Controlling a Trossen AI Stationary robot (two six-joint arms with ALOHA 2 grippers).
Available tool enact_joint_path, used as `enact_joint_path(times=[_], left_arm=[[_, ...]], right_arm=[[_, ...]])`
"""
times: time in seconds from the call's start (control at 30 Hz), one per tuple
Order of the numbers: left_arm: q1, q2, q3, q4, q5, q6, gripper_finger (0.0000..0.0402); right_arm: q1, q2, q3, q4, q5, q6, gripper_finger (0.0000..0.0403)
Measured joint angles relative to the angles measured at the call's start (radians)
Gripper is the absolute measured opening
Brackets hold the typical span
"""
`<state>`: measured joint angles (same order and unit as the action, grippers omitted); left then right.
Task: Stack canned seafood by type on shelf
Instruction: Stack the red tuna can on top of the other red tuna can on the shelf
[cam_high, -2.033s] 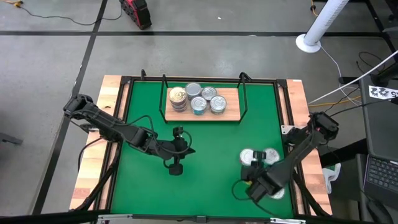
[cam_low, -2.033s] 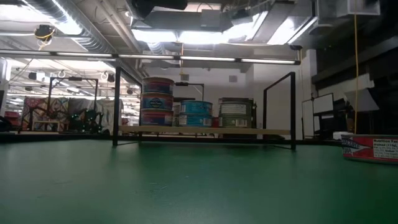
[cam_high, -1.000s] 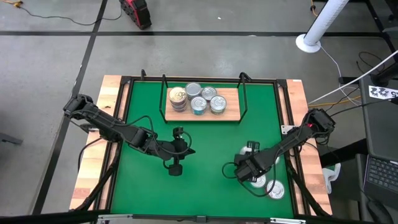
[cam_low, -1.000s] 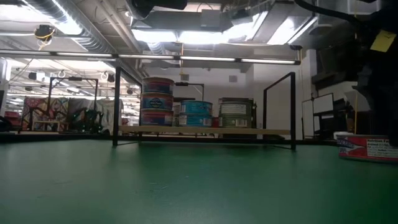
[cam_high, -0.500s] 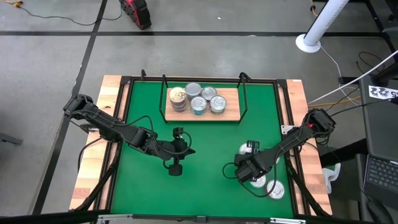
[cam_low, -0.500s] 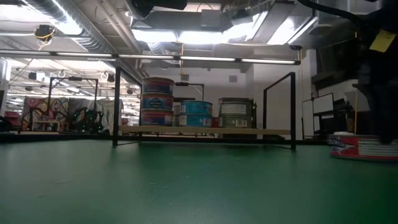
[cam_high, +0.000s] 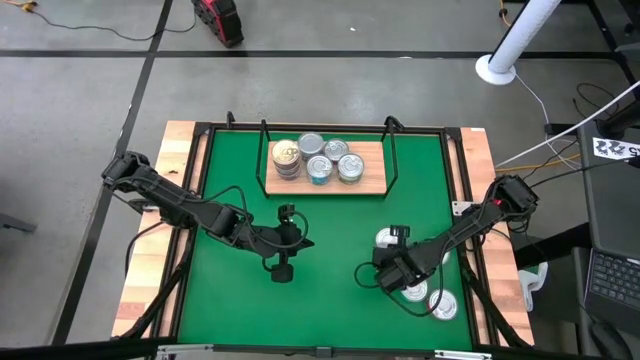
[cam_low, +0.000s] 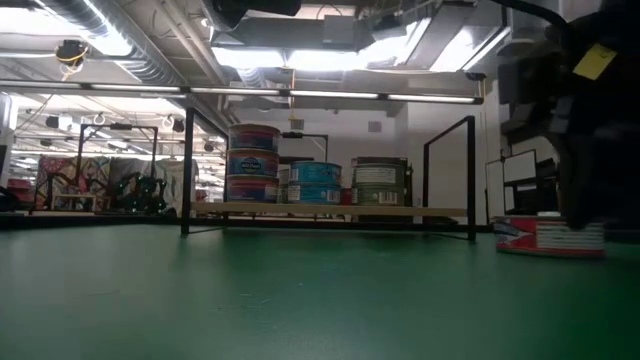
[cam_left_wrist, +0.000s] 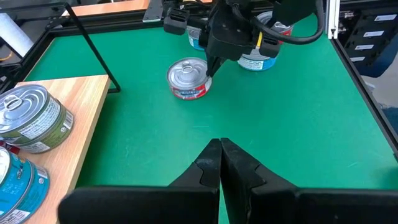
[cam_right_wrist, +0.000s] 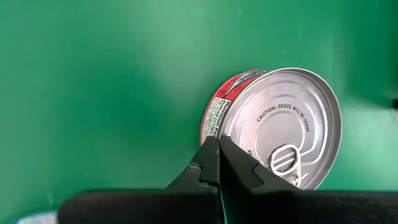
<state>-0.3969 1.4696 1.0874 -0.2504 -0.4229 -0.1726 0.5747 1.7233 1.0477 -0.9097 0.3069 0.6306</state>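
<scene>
A red-sided tin (cam_high: 388, 238) with a silvery pull-tab lid stands flat on the green mat, right of centre. My right gripper (cam_high: 394, 256) is shut and its tips rest against this tin (cam_right_wrist: 273, 124). The shelf (cam_high: 372, 180), a light-wood board with black wire uprights, stands at the far middle and carries several tins, including a three-high stack (cam_low: 253, 162). My left gripper (cam_left_wrist: 221, 149) hovers shut over the mat's middle, pointing toward the red tin (cam_left_wrist: 188, 78), and holds nothing. My right gripper touches the red tin with its shut fingertips (cam_left_wrist: 209, 66) at the tin's side wall just under the lid rim (cam_right_wrist: 214, 121), on the side facing the table's near right. The fingers slant steeply down. The tin stands upright with its base on the mat.
Two more tins (cam_high: 416, 291) (cam_high: 443, 306) lie on the mat near the right front corner, partly under my right arm. Teal-sided tins (cam_left_wrist: 255, 59) show behind the right gripper. The mat between shelf and arms is bare. A black frame (cam_high: 200, 130) rims the mat.
My right gripper has tipped a little more steeply, and the red tin has slid a short way along the mat toward the table's left, staying upright. My left arm has kept still.
</scene>
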Motion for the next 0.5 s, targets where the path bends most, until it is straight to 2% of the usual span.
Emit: enact_joint_path(times=[0.23, 0.5], left_arm=[[0.0, 0.0, 0.0, 0.0, 0.0, 0.0, 0.0001], [0.0, 0.0, 0.0, 0.001, 0.0, -0.001, 0.0001]], right_arm=[[-0.006, 0.001, 0.0, 0.071, 0.057, -0.034, 0.0], [-0.055, 0.002, 0.0, 0.186, 0.059, -0.101, 0.0]])
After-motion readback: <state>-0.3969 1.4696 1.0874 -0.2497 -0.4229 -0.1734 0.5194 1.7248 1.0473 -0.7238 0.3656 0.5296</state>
